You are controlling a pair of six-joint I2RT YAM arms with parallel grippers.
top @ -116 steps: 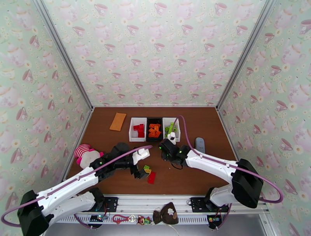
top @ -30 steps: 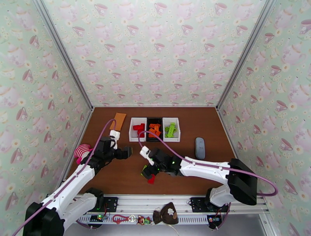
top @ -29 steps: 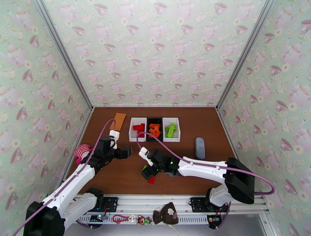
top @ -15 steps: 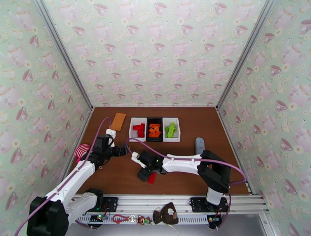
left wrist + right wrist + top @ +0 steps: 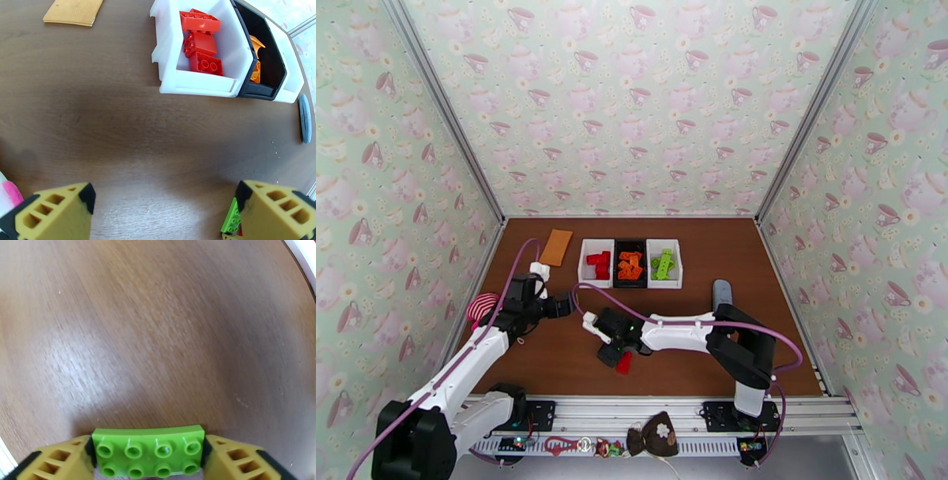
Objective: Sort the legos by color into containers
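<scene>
Left side first: your left gripper (image 5: 562, 306) has pulled back from the loose bricks it was over a few seconds ago. It now hangs left of the table's (image 5: 553, 355) centre, well to the right of the striped plush toy (image 5: 482, 306). Its fingers are spread wide with nothing between them in the left wrist view (image 5: 164, 205). It's out of the way, so no clash risk at the pile.

Centre, near the front edge: this is the real change. Your right gripper (image 5: 610, 353) was much wider a second ago. Now its fingers are pressed on both short ends of the lime green brick (image 5: 148, 441), studs up. It looks like a square pinch. I can't tell if the brick has left the wood yet.

The red brick (image 5: 624, 361) lies just right of that gripper, still loose.

Bins along the back edge:
- Left white bin (image 5: 582, 276) holds red.
- Black bin (image 5: 630, 285) holds orange.
- Right white bin (image 5: 678, 272) holds green.

My read is that the grasp is made. Next you need a lift and a carry to the right white bin, well apart from here. The red brick comes after that. Watch that the lift doesn't drag the red one along.
</scene>
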